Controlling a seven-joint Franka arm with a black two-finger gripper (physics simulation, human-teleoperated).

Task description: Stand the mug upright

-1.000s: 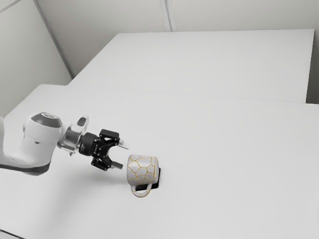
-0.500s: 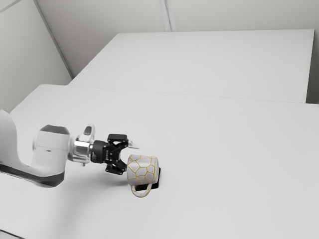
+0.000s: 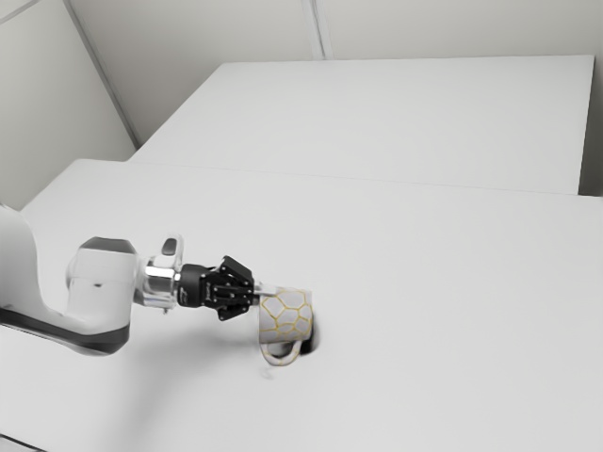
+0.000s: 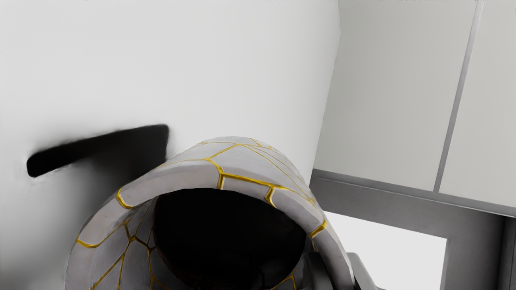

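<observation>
The mug [image 3: 285, 315] is right in front of the gripper [image 3: 268, 291], tipped on its side. Its open mouth faces the gripper and its bottom points away. The handle [image 3: 282, 358] sticks out on the side nearer the exterior camera. From where I stand, I can't tell if the mug rests on the table [image 3: 443, 282] or is up a tiny bit.

The gripper is pinched narrow and holds the mug by its rim [image 4: 197, 177]: one finger [image 4: 316, 272] is inside, the other outside. Just past the mug, on the side away from the gripper, there is a dark patch [image 3: 310, 341].

I think the mug could spin or droop in the pinch, because only a thin bit of wall is held and the heavy part is far out. It could slip off if the arm turns too fast. The handle could bump the table and twist it. Let go while it leans, and it may fall over again.

A moment ago the fingers were wide and the mug was loose. Now they are closed on it, and the mug has moved a little toward the exterior view's right, but it is not standing up.
</observation>
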